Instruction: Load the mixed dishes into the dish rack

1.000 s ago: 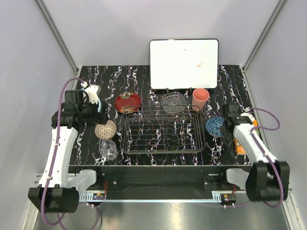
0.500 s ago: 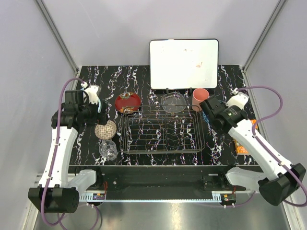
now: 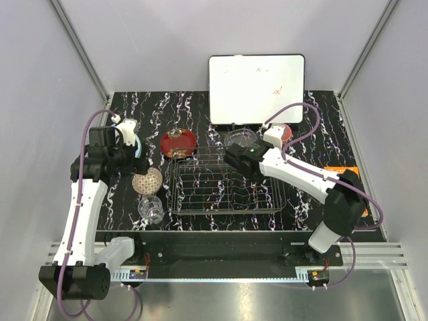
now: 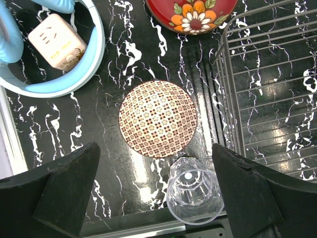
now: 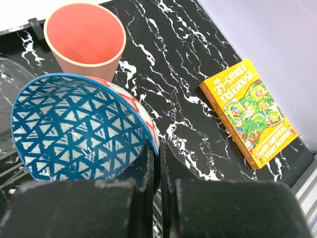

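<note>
1. Above the far edge of the chrome wire dish rack [image 3: 226, 210], the right gripper [image 5: 158, 168] pinches the rim of the glossy blue patterned bowl [image 5: 74, 129]. The bowl is tipped on edge, its triangle-printed inside facing the wrist camera.
2. Spread wide and holding nothing, the left gripper [image 4: 156, 173] hangs over the round beige lattice-patterned bowl [image 4: 157, 119].
3. On the marbled table are three more pieces beside the rack: a red lacquer bowl [image 4: 195, 12], a clear glass bowl [image 3: 241, 139] and a small clear glass [image 4: 193, 191].
4. One pink plastic cup [image 5: 84, 37] stands upright.

Left wrist: red lacquer bowl [image 4: 196, 15] cut off at 12 o'clock, dish rack [image 4: 270, 84] cut at 3. Right wrist: clear glass bowl [image 5: 6, 74] clipped at 9; pink plastic cup [image 5: 85, 39] base behind blue patterned bowl [image 5: 79, 129].
</note>
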